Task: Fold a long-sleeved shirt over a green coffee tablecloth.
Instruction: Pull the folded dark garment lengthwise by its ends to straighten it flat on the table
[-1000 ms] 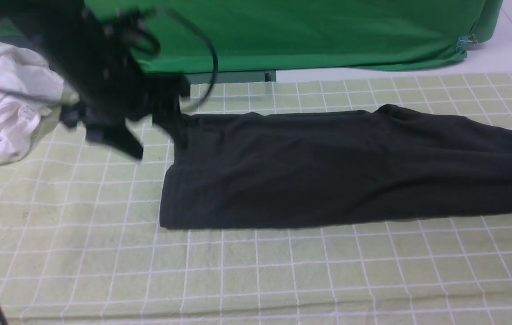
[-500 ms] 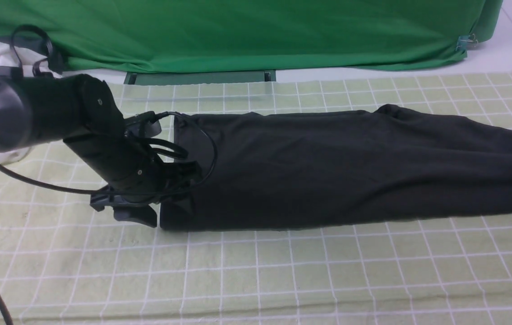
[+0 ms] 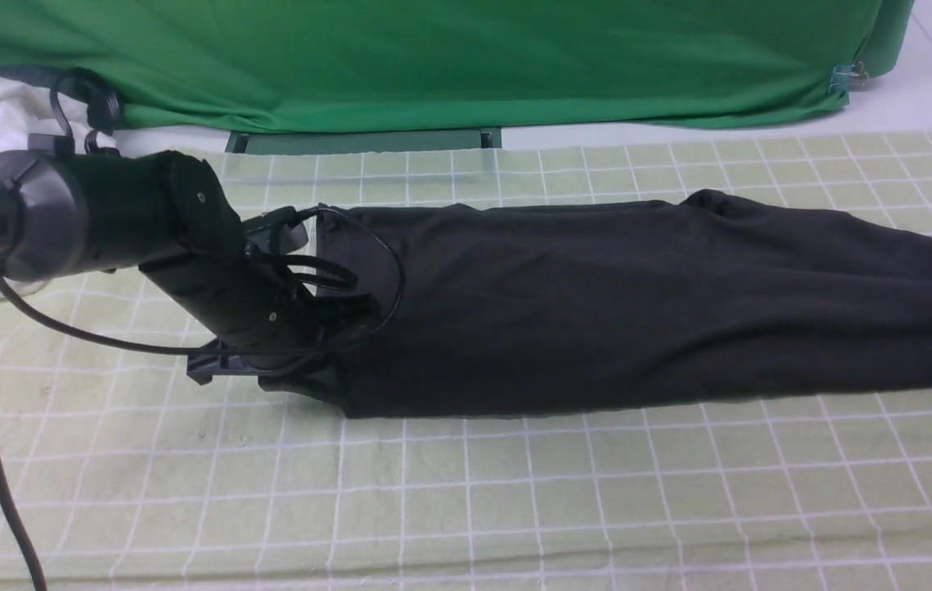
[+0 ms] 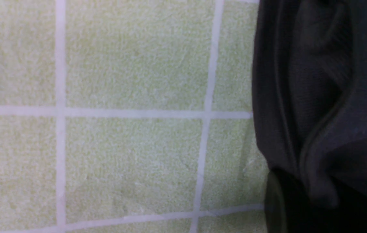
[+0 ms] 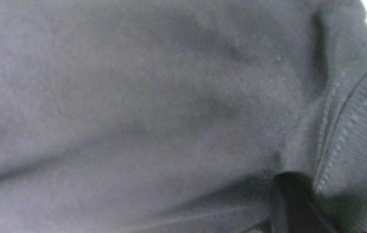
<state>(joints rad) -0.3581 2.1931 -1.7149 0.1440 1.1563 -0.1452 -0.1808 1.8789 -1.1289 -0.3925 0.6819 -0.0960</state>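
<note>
Left gripper [image 3: 301, 379] looks pinched shut on the hem corner of the big black knit long-sleeved shirt [image 3: 638, 304], which stretches away from it across the pale green white-gridded tablecloth [image 3: 466, 492]. Right gripper [image 5: 286, 202] is clamped at its ribbed edge. I'd guess the shirt is about to be pulled flat, so next drag both ends evenly.

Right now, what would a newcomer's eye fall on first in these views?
The black long-sleeved shirt lies as one long dark band across the middle of the pale green checked tablecloth, running off the right edge. The bulky black left arm reaches in from the left to the shirt's near left corner. Behind, deep green fabric hangs along the back.
</note>
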